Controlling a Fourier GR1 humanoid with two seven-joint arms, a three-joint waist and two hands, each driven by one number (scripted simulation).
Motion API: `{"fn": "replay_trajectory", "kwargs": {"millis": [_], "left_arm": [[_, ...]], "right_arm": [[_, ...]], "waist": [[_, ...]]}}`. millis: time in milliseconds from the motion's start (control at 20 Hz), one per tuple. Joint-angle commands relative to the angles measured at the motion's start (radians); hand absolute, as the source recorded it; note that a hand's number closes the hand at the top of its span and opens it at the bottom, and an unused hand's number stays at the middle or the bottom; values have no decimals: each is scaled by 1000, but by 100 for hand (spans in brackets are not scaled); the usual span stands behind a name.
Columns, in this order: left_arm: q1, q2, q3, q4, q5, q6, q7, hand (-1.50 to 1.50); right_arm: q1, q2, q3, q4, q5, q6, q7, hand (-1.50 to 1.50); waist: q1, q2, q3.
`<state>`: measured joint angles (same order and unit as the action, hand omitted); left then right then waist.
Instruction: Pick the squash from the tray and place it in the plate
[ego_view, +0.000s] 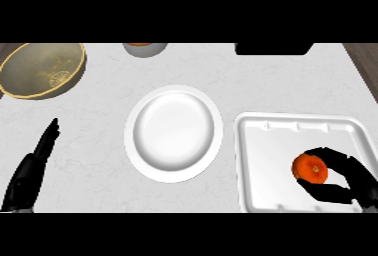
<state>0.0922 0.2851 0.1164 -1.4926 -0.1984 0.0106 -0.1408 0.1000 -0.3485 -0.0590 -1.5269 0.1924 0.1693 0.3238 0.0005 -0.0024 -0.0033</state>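
The right hand (343, 177) curled its fingers and thumb round the orange squash (310, 167) inside the white tray (255, 165), to the right of the white plate (173, 131), while the left hand (29, 172) rested open at the counter's left, fingers straight.

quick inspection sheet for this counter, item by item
surface: pale marbled counter
job's things: orange squash in white tray; white plate left of tray, nothing on it
clutter: golden bowl far left; small bowl and black object at far edge
hands: right hand curled round squash; left hand open, resting lower left
cables: nothing seen
surroundings: brown floor at far corners
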Motion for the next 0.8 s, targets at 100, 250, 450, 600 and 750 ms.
{"fn": "replay_trajectory", "kwargs": {"millis": [100, 250, 450, 600, 750], "left_arm": [[-31, 0, 34, 41, 1, -9, -26, 0], [-55, -25, -41, -7, -35, -11, 18, 0], [-81, -28, -53, 11, -29, -30, -1, 0], [-81, -18, -25, 46, -23, -24, -5, 0], [-50, -34, -40, 1, -41, -6, 18, 0]], "right_arm": [[-90, -18, 38, 42, 114, -1, -55, 150], [-246, -199, 107, 120, 239, 108, -115, 150], [-392, -289, 211, 241, 393, 139, -222, 150], [-526, -277, 222, 422, 456, 82, -345, 150], [-587, -222, 216, 541, 538, -101, -413, 150]], "waist": [[6, 4, 3], [66, 17, 5], [107, 30, 7], [72, 22, 6], [58, 16, 7]]}}
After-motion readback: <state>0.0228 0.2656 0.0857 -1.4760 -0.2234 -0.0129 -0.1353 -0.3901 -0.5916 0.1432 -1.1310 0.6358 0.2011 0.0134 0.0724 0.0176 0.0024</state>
